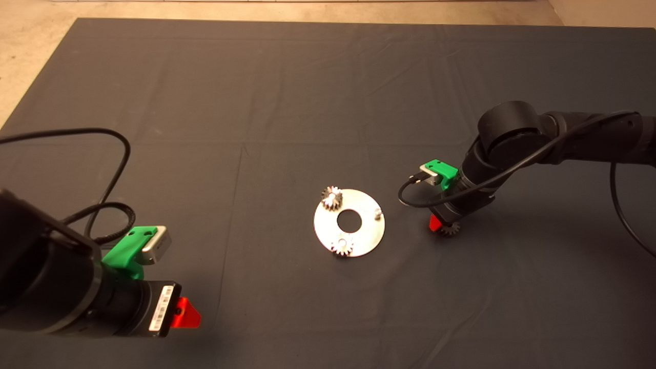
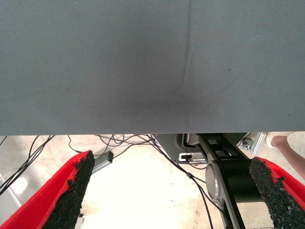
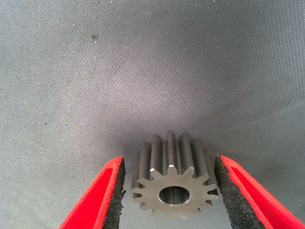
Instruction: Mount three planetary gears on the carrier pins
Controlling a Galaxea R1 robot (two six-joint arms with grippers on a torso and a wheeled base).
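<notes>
A flat round silver plate (image 1: 369, 233) lies mid-mat. Two planetary gears (image 1: 331, 198) (image 1: 342, 247) sit on two of its carrier pins. One carrier pin (image 1: 377, 212) stands bare on the plate's right side. A third gear (image 1: 451, 229) (image 3: 174, 183) is held upright to the right of the plate, its centre hole facing up. My right gripper (image 1: 442, 225) (image 3: 169, 160) points down over this gear, closed on it. Its fingers (image 3: 107, 200) straddle the gear. My left gripper (image 1: 185, 313) (image 2: 172, 157) waits open and empty at the lower left.
The dark mat (image 1: 287, 102) is bare around the plate. Black cables (image 1: 110, 169) loop on the mat by the left arm. In the left wrist view, the mat's edge (image 2: 143, 132) shows, and beyond it the floor with cables and a black stand (image 2: 228, 176).
</notes>
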